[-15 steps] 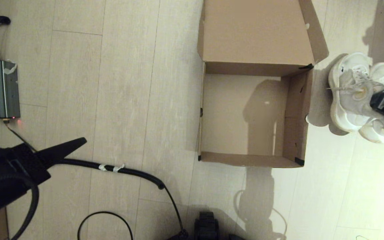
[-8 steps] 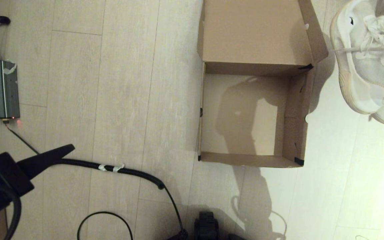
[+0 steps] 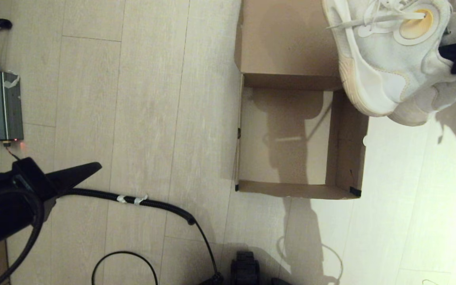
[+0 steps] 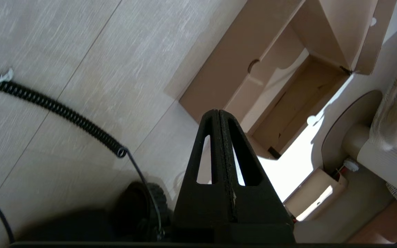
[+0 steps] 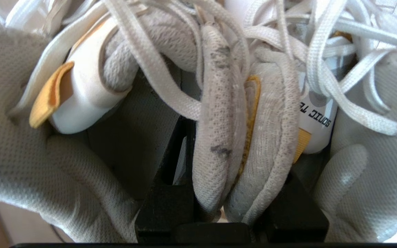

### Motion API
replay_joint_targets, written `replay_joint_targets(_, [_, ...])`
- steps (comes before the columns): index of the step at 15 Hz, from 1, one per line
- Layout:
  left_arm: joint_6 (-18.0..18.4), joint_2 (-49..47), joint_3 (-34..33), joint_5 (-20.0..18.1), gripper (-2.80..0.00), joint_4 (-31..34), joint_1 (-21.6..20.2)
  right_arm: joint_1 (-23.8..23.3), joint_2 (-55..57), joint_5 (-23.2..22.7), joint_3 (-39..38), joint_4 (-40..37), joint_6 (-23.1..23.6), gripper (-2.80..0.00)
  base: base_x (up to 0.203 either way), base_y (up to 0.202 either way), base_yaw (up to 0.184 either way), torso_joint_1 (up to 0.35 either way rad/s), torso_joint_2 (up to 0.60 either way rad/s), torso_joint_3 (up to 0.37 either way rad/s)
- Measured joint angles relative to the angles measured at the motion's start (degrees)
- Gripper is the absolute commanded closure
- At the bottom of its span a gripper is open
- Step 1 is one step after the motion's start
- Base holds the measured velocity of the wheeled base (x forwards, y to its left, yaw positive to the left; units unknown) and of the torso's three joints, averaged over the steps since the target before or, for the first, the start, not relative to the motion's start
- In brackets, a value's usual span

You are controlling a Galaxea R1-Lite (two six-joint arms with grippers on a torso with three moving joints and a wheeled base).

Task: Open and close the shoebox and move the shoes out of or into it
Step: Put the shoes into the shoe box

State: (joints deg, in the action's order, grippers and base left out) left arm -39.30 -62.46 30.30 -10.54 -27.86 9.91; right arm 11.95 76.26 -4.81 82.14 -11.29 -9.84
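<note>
The brown cardboard shoebox (image 3: 348,146) stands open and empty on the floor, its hinged lid (image 3: 283,39) folded back on the far side. Both white sneakers (image 3: 378,59) hang in the air above the box's far right corner, overlapping the lid and the right wall. My right gripper (image 3: 449,49) is shut on them; in the right wrist view its black fingers (image 5: 165,193) pinch the two grey inner collars (image 5: 219,137) together, with laces and yellow tags around them. My left gripper (image 3: 93,168) is shut and empty, low at the left, far from the shoebox (image 4: 226,69).
A grey power unit (image 3: 0,105) sits on the floor at the far left. A black corrugated cable (image 3: 149,204) runs from the left arm toward the robot's base (image 3: 245,267). Pale wood floor lies left of and in front of the box.
The right gripper has lifted both sneakers off the floor to the right of the box and carried them up and leftward over its far right corner. The left arm shifted only slightly.
</note>
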Motion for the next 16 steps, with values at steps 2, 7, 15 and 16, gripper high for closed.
replay_joint_targets(2, [0.0,-1.8,2.2,0.0,0.0,0.0,0.0,4.8,-0.4,4.5,-1.2,-0.8,2.2,0.0,0.0,0.0,0.0,0.0,0.0,0.0])
replay_joint_targets(7, [1.1,-9.7,10.0,-0.1,0.0,0.0,1.6,8.5,-2.7,7.9,-9.8,-1.9,4.7,0.0,0.0,0.0,0.0,0.0,0.0,0.0])
replay_joint_targets(15, [4.9,-22.1,14.8,-0.1,0.0,-8.1,6.1,16.4,-3.3,7.9,-31.4,15.1,11.8,0.0,0.0,0.0,0.0,0.0,0.0,0.0])
replay_joint_targets(16, [4.9,-22.4,14.6,0.1,0.0,-8.1,6.2,16.5,-2.5,7.9,-33.5,17.7,12.1,0.0,0.0,0.0,0.0,0.0,0.0,0.0])
